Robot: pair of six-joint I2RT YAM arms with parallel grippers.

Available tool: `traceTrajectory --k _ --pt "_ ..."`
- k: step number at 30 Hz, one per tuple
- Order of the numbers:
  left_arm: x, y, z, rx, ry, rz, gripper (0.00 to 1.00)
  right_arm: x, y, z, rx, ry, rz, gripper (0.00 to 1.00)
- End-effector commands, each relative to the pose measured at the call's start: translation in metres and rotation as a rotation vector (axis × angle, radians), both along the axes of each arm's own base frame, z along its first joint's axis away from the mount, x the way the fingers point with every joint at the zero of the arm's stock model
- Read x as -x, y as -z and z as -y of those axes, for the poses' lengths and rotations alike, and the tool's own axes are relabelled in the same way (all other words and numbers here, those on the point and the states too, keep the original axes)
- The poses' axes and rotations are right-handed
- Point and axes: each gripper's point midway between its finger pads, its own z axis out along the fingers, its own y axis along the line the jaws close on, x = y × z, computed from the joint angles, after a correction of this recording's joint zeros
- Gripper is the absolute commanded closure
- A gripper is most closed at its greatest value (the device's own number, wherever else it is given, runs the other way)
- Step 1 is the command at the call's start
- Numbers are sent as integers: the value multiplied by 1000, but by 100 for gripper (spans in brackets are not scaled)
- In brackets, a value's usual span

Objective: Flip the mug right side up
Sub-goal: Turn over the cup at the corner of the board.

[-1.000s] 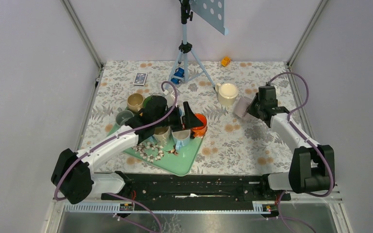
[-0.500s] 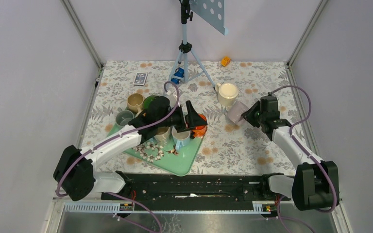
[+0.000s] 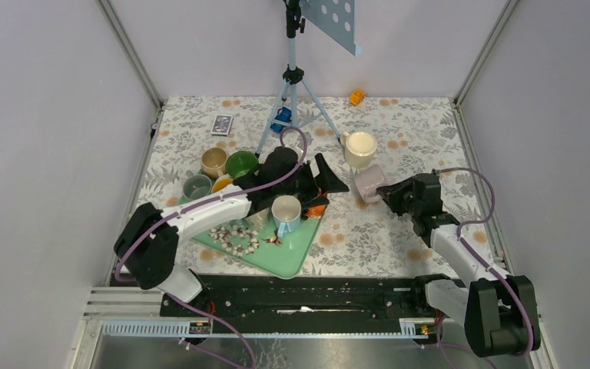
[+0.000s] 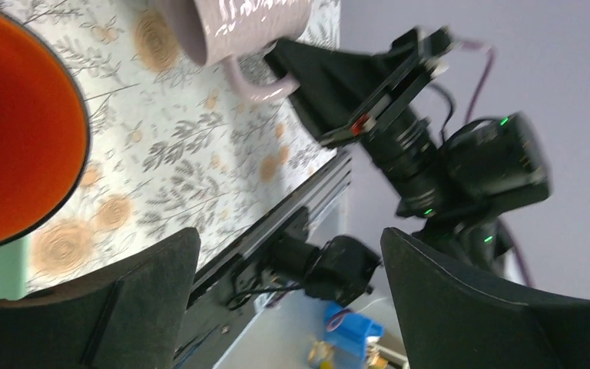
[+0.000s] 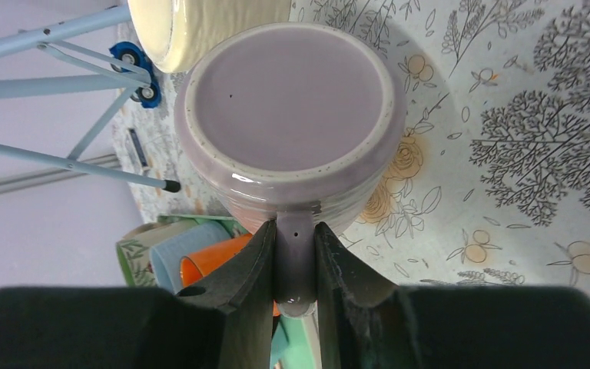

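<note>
Top external: swinging the left gripper (image 3: 330,180) off the tray (image 3: 296,259) toward the mug (image 3: 369,183), fingers spread wide and empty. Pinching its handle (image 5: 295,261) in the right gripper (image 3: 387,192), drawing it nearer, tipped sideways beside the cream mug (image 3: 359,147); still needing righting

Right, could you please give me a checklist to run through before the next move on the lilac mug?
1. Right gripper jaws shut on the lilac mug handle: ok.
2. Mug right side up: not ok; it is tipped, base facing the right wrist camera.
3. Left gripper jaws open, aimed at the mug: ok.
4. Gap to the cream mug: cannot tell; they look very close.
5. Mug clear of the tablecloth: cannot tell.
</note>
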Motion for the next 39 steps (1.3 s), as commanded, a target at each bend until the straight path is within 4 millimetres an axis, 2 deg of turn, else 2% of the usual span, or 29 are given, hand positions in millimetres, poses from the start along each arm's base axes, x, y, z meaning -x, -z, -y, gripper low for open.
traceTrajectory --k 1,4,11,19,33,39 --pt "-23 -38 26 132 -82 -32 9 -5 -17 -14 -168 50 54 100" --pt "-26 -32 35 143 -129 -99 13 -3 -16 -15 -213 73 51 100" --pt "-18 -20 55 159 -207 -213 14 6 -11 -18 -292 98 42 100" --pt "-13 3 71 160 -290 -333 21 14 -4 -19 -343 112 31 100" --pt "-13 39 96 161 -368 -441 32 26 2 -19 -384 125 27 100" --pt "-13 44 106 171 -377 -446 38 33 3 -20 -405 123 26 100"
